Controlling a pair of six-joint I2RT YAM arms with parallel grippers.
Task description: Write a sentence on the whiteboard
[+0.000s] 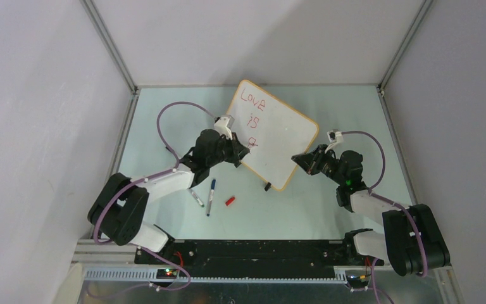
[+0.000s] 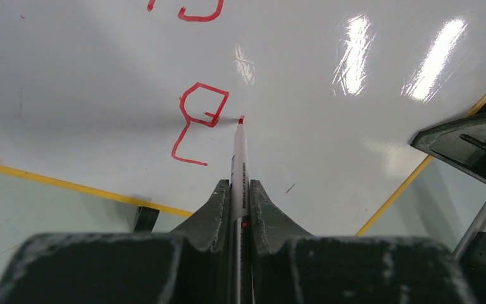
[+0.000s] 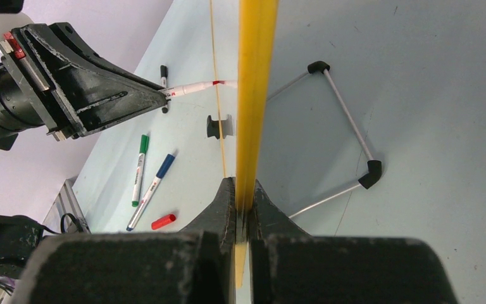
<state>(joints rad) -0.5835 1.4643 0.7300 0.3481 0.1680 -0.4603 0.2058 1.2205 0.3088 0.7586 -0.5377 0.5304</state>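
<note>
The whiteboard stands tilted at the table's middle, orange-framed. Red marker words "Love" and "is" and one first letter below them are on it. My left gripper is shut on a red marker; its tip touches the board just right of the looped letter. My right gripper is shut on the board's orange edge and holds the board. From the right wrist view the left gripper and marker show at the board's far side.
A green pen, a blue pen and a red cap lie on the table left of the board. A black clip foot sits at the board's near corner. A wire stand shows behind the board.
</note>
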